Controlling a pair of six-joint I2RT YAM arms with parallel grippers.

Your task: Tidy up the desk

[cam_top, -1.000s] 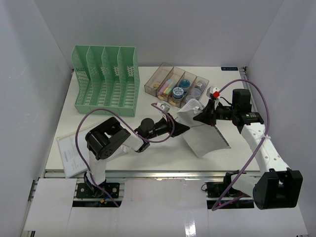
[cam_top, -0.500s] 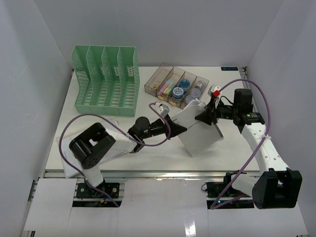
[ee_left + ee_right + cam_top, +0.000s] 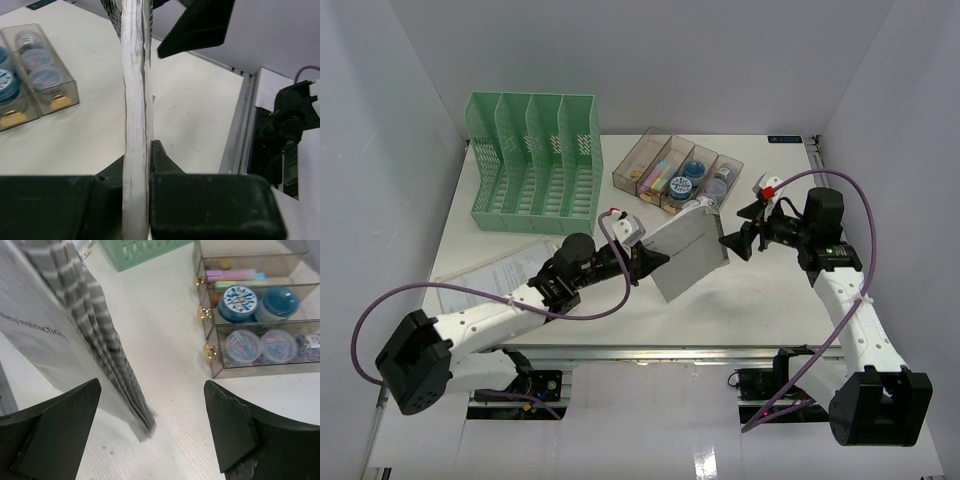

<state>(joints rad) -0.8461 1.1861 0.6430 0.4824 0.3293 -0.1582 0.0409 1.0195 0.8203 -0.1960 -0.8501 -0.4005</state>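
grey booklet (image 3: 685, 255) pinched in the left claw (image 3: 642, 262), right claw (image 3: 735, 242) standing clear

nearest the arms, the aluminium rail (image 3: 650, 350) edges the desk (image 3: 770, 290), the broad white top that carries everything here. a loose sheet (image 3: 485, 275) lies at its near-left corner, partly under the left arm.

at mid-desk the left claw is clamped on the booklet's open page edge. its wrist view shows the pages squeezed between both fingers, with the stack bowing above them. just to the right, the right claw is spread wide and holds nothing, its fingers on either side of the booklet's spine edge but apart from it.

the job now is probably to carry the booklet to the green file rack (image 3: 533, 165) at the far left. to do it well, keep the grip firm, because a one-sided hold lets the pages fan and sag. turn the booklet upright and edge-on before it reaches a slot. swing it wide of the clear tray (image 3: 675, 172) that sits behind it. the right arm should back off first so the booklet cannot catch on it.

hard to tell: whether the booklet's lower corner touches the desk or hangs just above it. the cover print is too blurred to read. the left arm hides part of the loose sheet, and the rack's slot floors are not fully visible.
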